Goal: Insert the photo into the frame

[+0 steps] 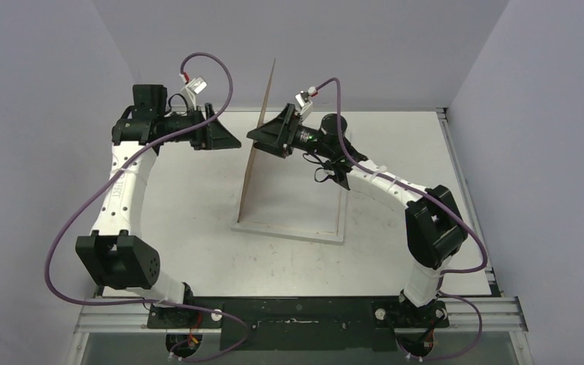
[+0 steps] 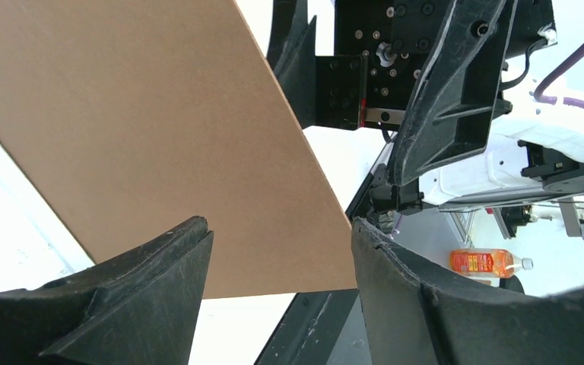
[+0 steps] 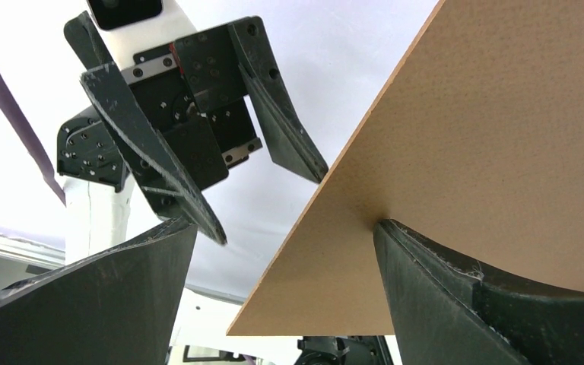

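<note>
Here, some way out from my bases, the frame (image 1: 296,231) lies flat on the table (image 1: 190,205), its white rim showing. From the frame's left side the brown backing board (image 1: 252,171) stands almost upright, its lower edge at that rim and its top well above the frame.

Right of the board and above the frame, my right pincer (image 1: 262,135) stands wide. One fingertip (image 3: 399,239) presses the board's face and the other hangs clear of it, so the board is propped, not pinched.

Left of the board and outside the frame, my left pincer (image 1: 228,138) is open and holds nothing; it is apart from the board.

The photo shows in none of the views, and I cannot tell whether it lies in the frame's opening.

Step in hand, as I judge it: the backing is held up so that the frame's opening can be reached. The next move calls for steadying the board on that single finger, or taking its free edge between my left fingers. Only then can the photo be laid square to the frame's corners.
</note>
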Robot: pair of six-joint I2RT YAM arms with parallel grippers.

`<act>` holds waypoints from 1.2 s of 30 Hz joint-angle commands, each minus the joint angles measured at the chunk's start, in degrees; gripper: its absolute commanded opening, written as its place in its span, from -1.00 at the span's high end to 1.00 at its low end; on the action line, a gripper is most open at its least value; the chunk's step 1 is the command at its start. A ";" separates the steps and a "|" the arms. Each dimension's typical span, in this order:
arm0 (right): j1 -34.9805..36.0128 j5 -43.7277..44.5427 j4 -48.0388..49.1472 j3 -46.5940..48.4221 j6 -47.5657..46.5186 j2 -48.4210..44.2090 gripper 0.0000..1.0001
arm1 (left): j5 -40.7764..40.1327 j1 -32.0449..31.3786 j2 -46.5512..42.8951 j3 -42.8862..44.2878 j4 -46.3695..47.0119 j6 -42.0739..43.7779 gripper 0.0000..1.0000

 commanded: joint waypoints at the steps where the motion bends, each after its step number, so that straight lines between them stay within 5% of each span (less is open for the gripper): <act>1: -0.23 1.47 5.15 2.42 0.89 1.22 -0.79 | 0.38 -1.86 -2.60 -1.30 2.31 0.06 -0.30; 16: 0.00 2.29 6.61 2.51 2.55 2.14 -0.80 | -6.81 -5.50 -2.42 -2.99 1.15 2.97 -0.30; 36: -0.06 1.83 5.87 2.26 1.99 2.39 -0.80 | -6.76 -5.88 -1.44 -1.55 1.34 2.48 -0.27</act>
